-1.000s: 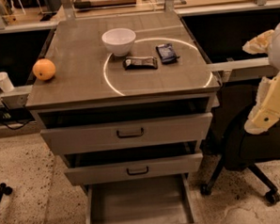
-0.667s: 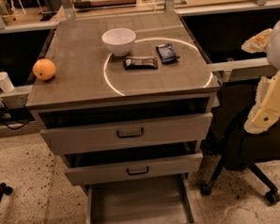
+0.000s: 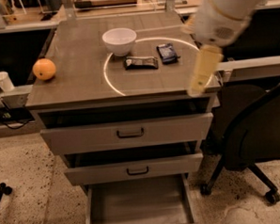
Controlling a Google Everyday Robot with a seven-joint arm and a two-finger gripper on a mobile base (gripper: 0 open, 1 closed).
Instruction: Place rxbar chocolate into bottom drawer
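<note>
Arm swung in from the right | gripper (image 3: 200,80) hung over cabinet top (image 3: 77,86) edge, 4 o'clock of rxbar chocolate (image 3: 140,63), not touching; parted wide | bar unpicked | bottom drawer (image 3: 140,205) open at 6 o'clock.

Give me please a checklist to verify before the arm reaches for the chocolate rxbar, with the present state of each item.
1. Bottom drawer pulled out, grey floor showing: ok.
2. rxbar chocolate lying flat on the cabinet top, nothing on it: ok.
3. Bar apart from the white bowl and the dark blue packet: ok, though both are close.
4. Gripper above the bar: not ok; it hangs at the top's right front edge, to the right of the bar.
5. Gripper carrying nothing: ok.
6. Office chair away from the drawer front: ok.
</note>
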